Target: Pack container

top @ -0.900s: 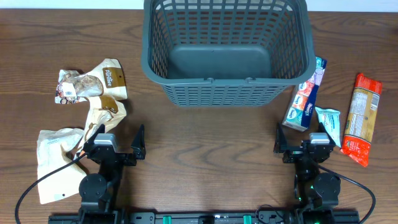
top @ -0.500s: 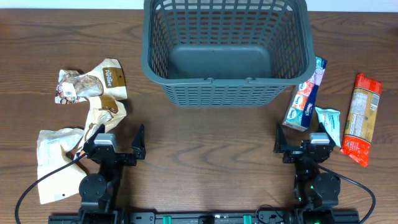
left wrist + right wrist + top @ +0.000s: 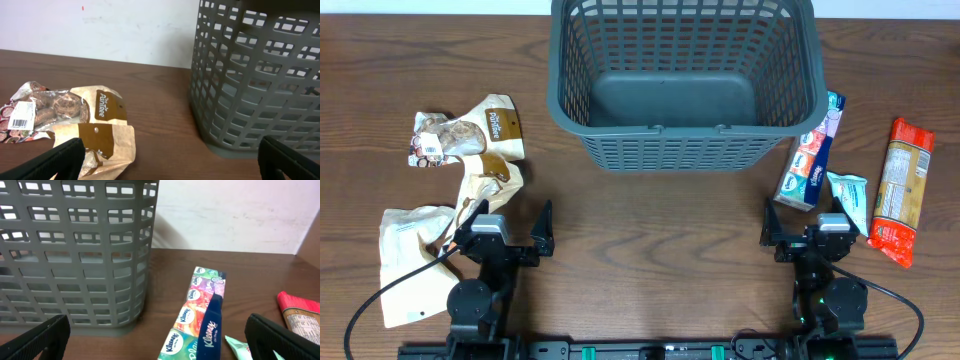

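While nothing is shifting between glances, I am holding my left claw [image 3: 512,220] and right claw [image 3: 814,226] wide apart, so the container [image 3: 685,129] is sitting empty on the table [image 3: 650,235], packing unstarted.

The basket [image 3: 670,150] is cut off along its far rim by the top edge of the overhead view, and by top and side edges in both wrist views. In the right wrist view the red packet [image 3: 302,315] is cropped at the right edge and the tissue pack [image 3: 192,315] at the bottom. In the left wrist view the cookie bag [image 3: 60,107] is cropped at the left.
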Robot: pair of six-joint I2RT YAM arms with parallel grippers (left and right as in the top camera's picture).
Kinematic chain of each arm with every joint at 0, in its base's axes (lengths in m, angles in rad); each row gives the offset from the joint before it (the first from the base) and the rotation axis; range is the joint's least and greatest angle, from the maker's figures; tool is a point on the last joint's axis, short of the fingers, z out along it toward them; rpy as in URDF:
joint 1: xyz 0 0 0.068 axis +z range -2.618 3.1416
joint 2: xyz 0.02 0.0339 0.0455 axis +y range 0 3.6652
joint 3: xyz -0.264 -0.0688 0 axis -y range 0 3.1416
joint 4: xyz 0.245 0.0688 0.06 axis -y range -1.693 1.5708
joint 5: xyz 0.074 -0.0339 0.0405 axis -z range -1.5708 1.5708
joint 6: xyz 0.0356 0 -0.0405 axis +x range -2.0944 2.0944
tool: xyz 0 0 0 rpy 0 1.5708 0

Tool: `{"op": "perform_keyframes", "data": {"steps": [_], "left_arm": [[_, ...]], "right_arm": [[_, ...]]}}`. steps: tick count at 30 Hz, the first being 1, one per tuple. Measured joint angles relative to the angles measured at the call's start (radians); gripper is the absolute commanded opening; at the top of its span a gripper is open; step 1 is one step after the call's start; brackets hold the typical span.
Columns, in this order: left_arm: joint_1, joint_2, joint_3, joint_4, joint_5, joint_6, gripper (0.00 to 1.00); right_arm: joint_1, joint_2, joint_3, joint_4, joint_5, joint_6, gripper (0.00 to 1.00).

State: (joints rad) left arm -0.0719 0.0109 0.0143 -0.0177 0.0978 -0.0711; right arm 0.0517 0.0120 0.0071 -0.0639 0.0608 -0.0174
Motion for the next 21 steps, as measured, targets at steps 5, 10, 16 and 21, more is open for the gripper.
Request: {"op": "perform_keyframes", "data": {"steps": [5, 10, 16, 21], "left_arm": [[0.000, 0.000, 0.000, 0.000, 0.000, 0.000, 0.99], [0.000, 0.000, 0.000, 0.000, 0.000, 0.000, 0.99], [0.000, 0.000, 0.000, 0.000, 0.000, 0.000, 0.99], [0.000, 0.000, 0.000, 0.000, 0.000, 0.000, 0.99]], "right_arm": [[0.000, 0.000, 0.000, 0.000, 0.000, 0.000, 0.99], [0.000, 0.000, 0.000, 0.000, 0.000, 0.000, 0.99], [0.000, 0.000, 0.000, 0.000, 0.000, 0.000, 0.99], [0.000, 0.000, 0.000, 0.000, 0.000, 0.000, 0.98]]}}
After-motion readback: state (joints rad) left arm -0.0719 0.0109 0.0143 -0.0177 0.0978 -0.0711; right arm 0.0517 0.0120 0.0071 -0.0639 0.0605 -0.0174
